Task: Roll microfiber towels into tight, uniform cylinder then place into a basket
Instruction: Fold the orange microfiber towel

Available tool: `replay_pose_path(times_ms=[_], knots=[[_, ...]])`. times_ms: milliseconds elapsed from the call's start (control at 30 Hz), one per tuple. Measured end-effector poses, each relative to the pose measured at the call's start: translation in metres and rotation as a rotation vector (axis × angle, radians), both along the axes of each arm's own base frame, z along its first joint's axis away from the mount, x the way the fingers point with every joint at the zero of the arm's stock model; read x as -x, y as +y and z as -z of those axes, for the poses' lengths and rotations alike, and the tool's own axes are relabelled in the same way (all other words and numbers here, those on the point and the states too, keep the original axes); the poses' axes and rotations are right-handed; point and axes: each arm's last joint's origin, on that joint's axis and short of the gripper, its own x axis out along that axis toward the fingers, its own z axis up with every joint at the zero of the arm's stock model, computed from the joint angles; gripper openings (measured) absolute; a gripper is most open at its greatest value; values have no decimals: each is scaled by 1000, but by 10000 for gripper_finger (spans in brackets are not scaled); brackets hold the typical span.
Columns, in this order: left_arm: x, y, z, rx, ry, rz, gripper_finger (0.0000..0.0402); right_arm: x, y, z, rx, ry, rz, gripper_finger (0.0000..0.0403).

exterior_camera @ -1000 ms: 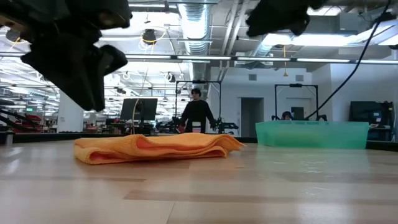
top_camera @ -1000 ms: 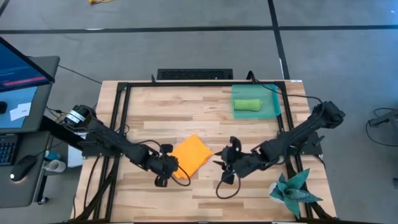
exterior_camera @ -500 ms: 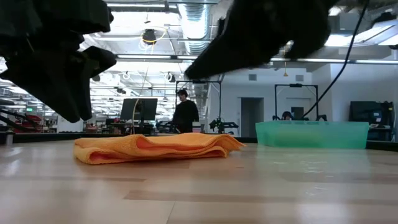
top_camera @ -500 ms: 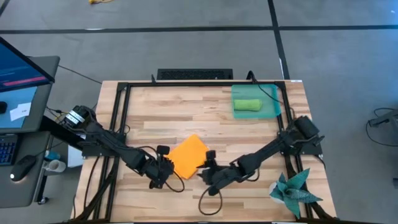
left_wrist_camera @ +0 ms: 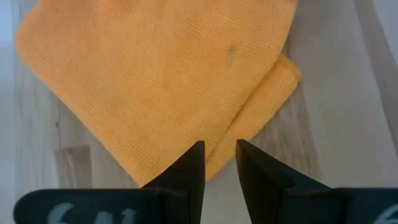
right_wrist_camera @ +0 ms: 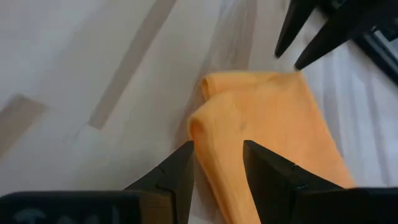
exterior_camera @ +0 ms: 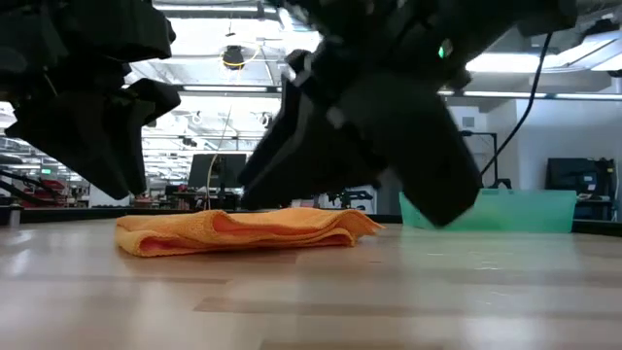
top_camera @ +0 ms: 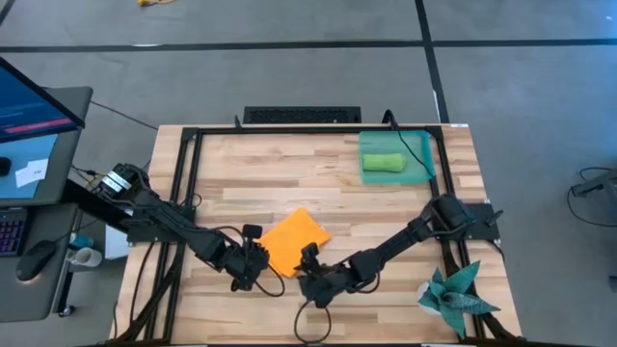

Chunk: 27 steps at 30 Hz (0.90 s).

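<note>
Towels first: the orange towel (top_camera: 292, 241) lies folded flat on the desk (top_camera: 289, 173) at lower centre of the high view, turned like a diamond, its long axis running from lower left to upper right. The green towel (top_camera: 383, 163) is already rolled and sits in the basket (top_camera: 421, 164) at upper right.

Both grippers flank the orange towel's lower corner. The left gripper (top_camera: 253, 266) sits just left of that corner, its fingers (left_wrist_camera: 190, 168) parted a little with nothing between them; in its wrist view the folded edge lies directly ahead of the tips. The right gripper (top_camera: 310, 277) sits just right of and below the same corner, fingers (right_wrist_camera: 180, 171) also parted and empty, with a folded corner of the cloth lying in line with the gap.

The next move turns on this: the towel lies ahead of both pairs of fingers, toward the upper part of the frame, so a roll would likely start from the near edge and travel along the long axis. Both arms look about equally near. A dark teal spiky potted plant stands apart at lower right.
</note>
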Motion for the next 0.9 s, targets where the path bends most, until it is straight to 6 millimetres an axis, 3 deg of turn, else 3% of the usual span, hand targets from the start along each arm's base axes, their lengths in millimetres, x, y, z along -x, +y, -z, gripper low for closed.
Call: replay_pose_path(times_ms=[333,667,900], knots=[[-5,10,0,1,3,-37,84,-5,-25,7,-57,120,23,159],[-7,14,0,2,5,-56,84,-9,-25,22,-76,120,47,157],[-7,14,0,3,6,-56,84,-12,-33,24,-56,115,79,125]])
